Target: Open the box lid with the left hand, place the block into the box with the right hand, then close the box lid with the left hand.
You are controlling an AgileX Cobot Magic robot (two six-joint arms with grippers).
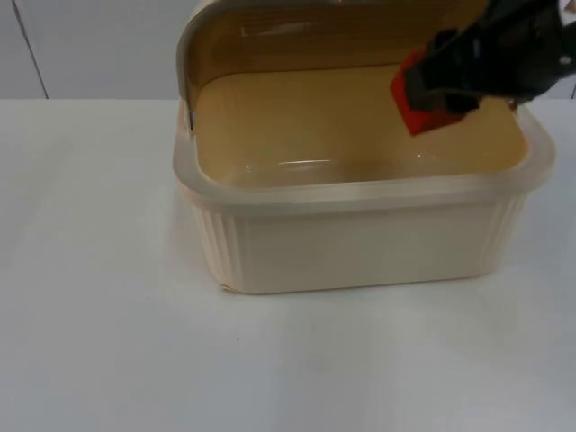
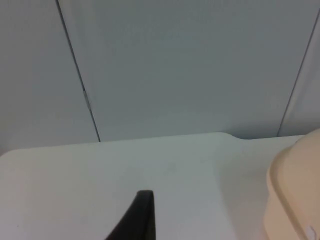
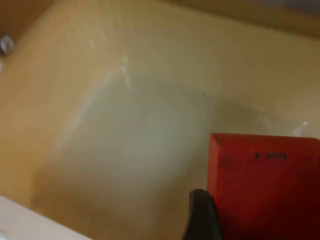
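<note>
A cream plastic box (image 1: 360,243) stands on the white table with its lid (image 1: 261,31) swung up at the back. My right gripper (image 1: 445,85) hangs over the box's right side, shut on a red block (image 1: 416,106) held above the inside. In the right wrist view the red block (image 3: 265,185) is seen beside a black fingertip (image 3: 202,215), over the box's tan floor (image 3: 135,140). The left wrist view looks across the table to the grey wall, with one black fingertip (image 2: 137,217) and a bit of the box (image 2: 295,195) at the side.
The white table top (image 1: 99,324) spreads wide to the left and in front of the box. A grey partition wall (image 2: 175,65) closes the far side.
</note>
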